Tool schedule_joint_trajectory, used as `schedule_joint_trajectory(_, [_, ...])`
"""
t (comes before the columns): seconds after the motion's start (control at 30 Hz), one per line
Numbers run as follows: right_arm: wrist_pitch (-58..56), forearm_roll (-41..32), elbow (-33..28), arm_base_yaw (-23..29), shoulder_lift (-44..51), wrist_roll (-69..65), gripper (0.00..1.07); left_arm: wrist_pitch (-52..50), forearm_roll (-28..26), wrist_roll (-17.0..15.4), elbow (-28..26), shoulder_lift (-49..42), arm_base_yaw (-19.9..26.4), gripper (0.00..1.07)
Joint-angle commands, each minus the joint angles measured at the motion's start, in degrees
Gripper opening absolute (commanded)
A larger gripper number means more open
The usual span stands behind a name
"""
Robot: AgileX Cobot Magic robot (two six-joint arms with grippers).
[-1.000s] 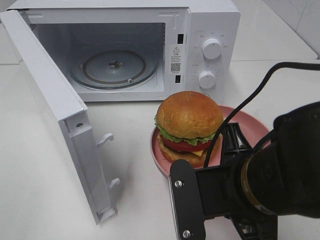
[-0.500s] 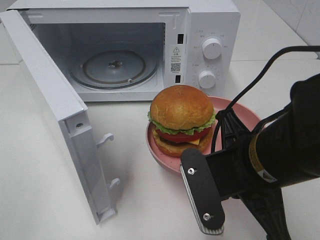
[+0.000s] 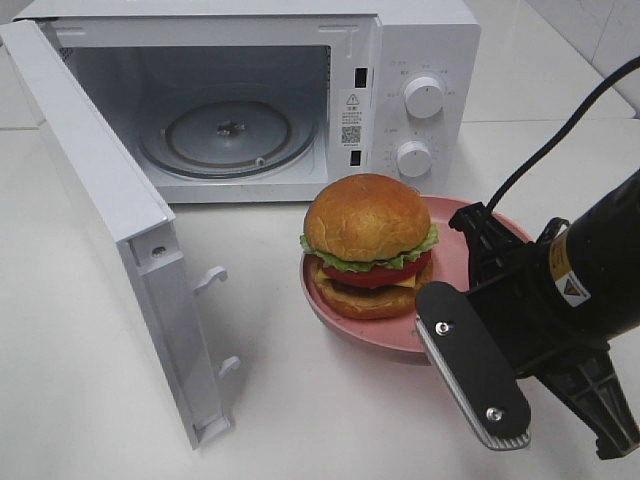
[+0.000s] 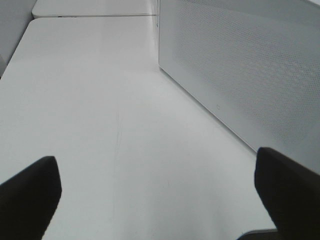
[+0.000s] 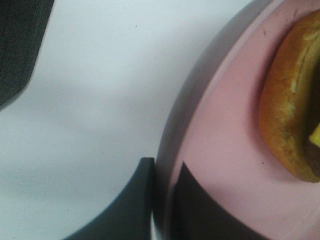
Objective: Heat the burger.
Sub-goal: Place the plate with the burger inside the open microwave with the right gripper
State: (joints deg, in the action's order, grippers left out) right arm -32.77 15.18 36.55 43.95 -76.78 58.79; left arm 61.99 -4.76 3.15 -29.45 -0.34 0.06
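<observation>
Your right tool (image 5: 162,200) is pinched shut on the rim of the pink plate (image 3: 455,250), with the burger (image 3: 370,245) sitting on it just beyond the fingertips. Keep the plate level and steer it wide of the open door (image 3: 100,200) on the way to the microwave (image 3: 420,40) turntable (image 3: 228,135). Your left tool (image 4: 159,192) gapes wide, holding nothing, over the tabletop (image 4: 100,125). In shot: one burger, one plate, one microwave, two tools.

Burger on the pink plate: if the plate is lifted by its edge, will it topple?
The burger is tall and stacked, so tilting would probably topple it. The pink plate looks smooth and shallow, so the burger may slide. The right gripper pinches only one spot on the rim, so the plate might sag.
</observation>
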Motion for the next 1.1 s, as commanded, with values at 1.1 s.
schedule_joint_trajectory(1.1, [8.14, -10.08, 9.63, -3.27, -3.95, 17.02, 0.01, -0.80, -0.06, -0.23, -0.11, -1.03, -0.06, 0.98])
